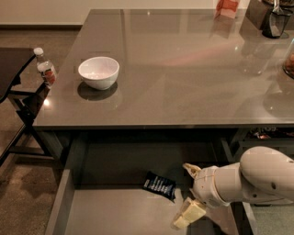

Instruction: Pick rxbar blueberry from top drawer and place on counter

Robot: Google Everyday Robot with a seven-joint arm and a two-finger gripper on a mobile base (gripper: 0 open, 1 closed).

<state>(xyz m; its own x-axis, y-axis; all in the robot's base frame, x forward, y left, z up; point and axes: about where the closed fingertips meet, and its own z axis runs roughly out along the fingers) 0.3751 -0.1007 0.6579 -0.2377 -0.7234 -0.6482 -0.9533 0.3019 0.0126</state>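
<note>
The rxbar blueberry (159,185), a small dark navy bar with white lettering, lies flat on the bottom of the open top drawer (110,211), near its back. My gripper (187,195) is over the drawer just right of the bar, apart from it. Its two pale fingers are spread open and hold nothing. The white arm runs off to the right. The grey-brown counter (183,69) spreads above the drawer.
A white bowl (98,72) stands on the counter's left part. A small water bottle (46,69) stands on a dark side table at the left. A red-and-white carton (226,8) and a dark appliance (275,18) stand at the counter's far right.
</note>
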